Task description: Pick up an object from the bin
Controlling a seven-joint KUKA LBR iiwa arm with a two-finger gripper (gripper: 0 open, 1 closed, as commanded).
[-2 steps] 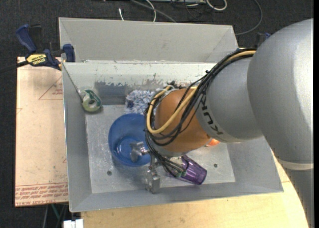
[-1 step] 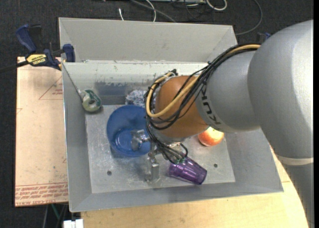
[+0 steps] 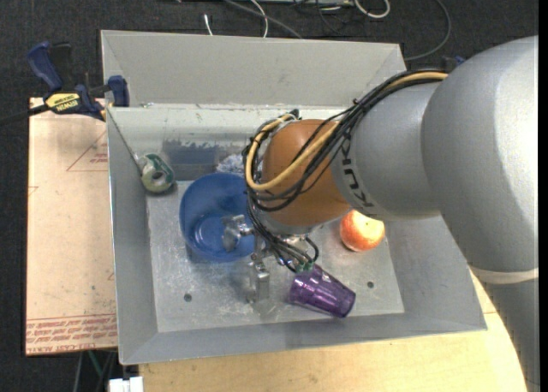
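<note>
Seemingly "KUKA" arm, hand beside purple cup

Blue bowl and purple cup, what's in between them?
In the camera view, the robot's gripper is between the blue bowl and the purple cup, over the bare grey floor of the bin.

I'm seeing my arm running off the right edge, its orange cover hiding the right rim of the blue bowl, overlapping the apple.
</note>
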